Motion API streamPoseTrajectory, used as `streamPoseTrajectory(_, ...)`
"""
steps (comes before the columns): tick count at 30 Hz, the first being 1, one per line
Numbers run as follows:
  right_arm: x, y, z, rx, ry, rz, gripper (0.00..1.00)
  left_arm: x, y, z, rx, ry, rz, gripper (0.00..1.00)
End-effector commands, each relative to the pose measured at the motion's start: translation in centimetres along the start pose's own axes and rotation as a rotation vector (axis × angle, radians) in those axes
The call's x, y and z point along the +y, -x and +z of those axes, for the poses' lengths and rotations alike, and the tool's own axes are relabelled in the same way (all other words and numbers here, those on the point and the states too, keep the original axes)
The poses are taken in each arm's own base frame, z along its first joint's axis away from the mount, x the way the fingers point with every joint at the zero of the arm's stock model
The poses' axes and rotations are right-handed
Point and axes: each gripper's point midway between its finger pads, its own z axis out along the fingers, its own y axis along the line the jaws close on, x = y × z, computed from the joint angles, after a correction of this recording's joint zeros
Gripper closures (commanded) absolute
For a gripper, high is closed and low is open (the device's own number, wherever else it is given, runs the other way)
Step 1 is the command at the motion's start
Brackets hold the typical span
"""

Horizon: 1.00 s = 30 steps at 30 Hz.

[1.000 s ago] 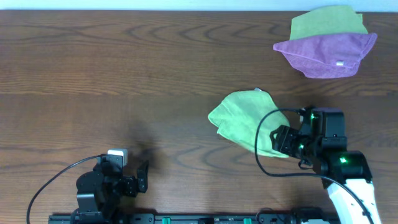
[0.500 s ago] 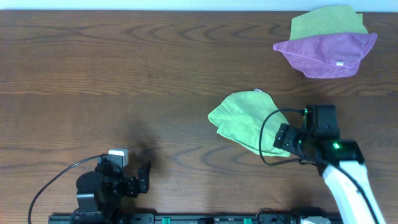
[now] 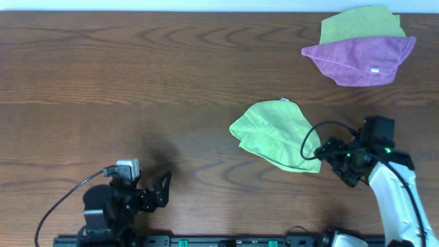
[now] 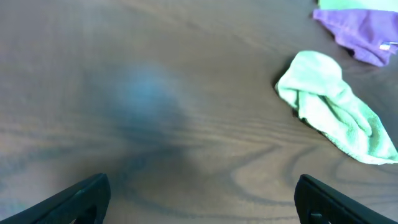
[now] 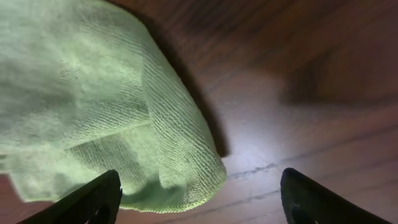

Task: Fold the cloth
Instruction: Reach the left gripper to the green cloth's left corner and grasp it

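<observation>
- Cloth (image 3: 274,134) lies crumpled right of centre, its near corner just before the right gripper (image 3: 330,152), jaws apart.
- Closing here may pinch several layers, dragging the bunch instead of folding.

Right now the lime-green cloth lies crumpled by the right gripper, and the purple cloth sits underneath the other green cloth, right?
Not quite. The overhead view shows the purple cloth lying on top of the other green cloth, not underneath it. The rest holds: the lime-green cloth lies crumpled by the right gripper.
</observation>
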Motion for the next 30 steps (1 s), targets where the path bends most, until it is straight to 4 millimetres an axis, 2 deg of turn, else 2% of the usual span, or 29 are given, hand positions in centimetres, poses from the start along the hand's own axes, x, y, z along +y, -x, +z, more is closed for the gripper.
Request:
streamPoseTrajectory(1, 0.5, -1.6, 0.8, 0.066, 0.109, 0.009, 0.18, -1.2, 1.1, -0.6, 0.027, -0.024, -0.063, 0.04)
streamPoseTrajectory(5, 0.4, -2.7, 1.9, 0.090, 0.163, 0.027, 0.21, -1.8, 2.7, -1.0, 0.095, -0.002, -0.089, 0.04)
streamPoseTrajectory(11, 0.2, -3.0, 3.1, 0.070, 0.193, 0.057, 0.36, -2.7, 5.0, -0.9, 0.261, 0.030, -0.124, 0.04)
streamPoseTrajectory(13, 0.2, -2.8, 3.5, 0.050, 0.202, 0.048, 0.48, -3.7, 5.8, -0.6, 0.321, -0.008, -0.114, 0.04)
streamPoseTrajectory(14, 0.2, -2.6, 3.7, 0.035, 0.209, 0.042, 0.58, -4.4, 6.3, -0.3, 0.350, -0.047, -0.117, 0.04)
streamPoseTrajectory(17, 0.3, -2.1, 3.9, 0.006, 0.219, 0.030, 0.72, -5.2, 7.2, 0.9, 0.371, -0.105, -0.138, 0.05)
streamPoseTrajectory(22, 0.5, -1.6, 3.8, -0.015, 0.228, 0.020, 0.98, -5.5, 7.0, 3.1, 0.451, -0.138, -0.374, 0.05)
streamPoseTrajectory(27, 0.6, -1.6, 3.8, -0.015, 0.229, 0.020, 0.98, -7.7, 6.4, 5.0, 0.548, -0.286, -0.421, 0.04)
streamPoseTrajectory(30, 0.6, -1.6, 3.8, -0.013, 0.233, 0.020, 0.98, -9.1, 5.0, 6.5, 0.632, -0.336, -0.421, 0.04)
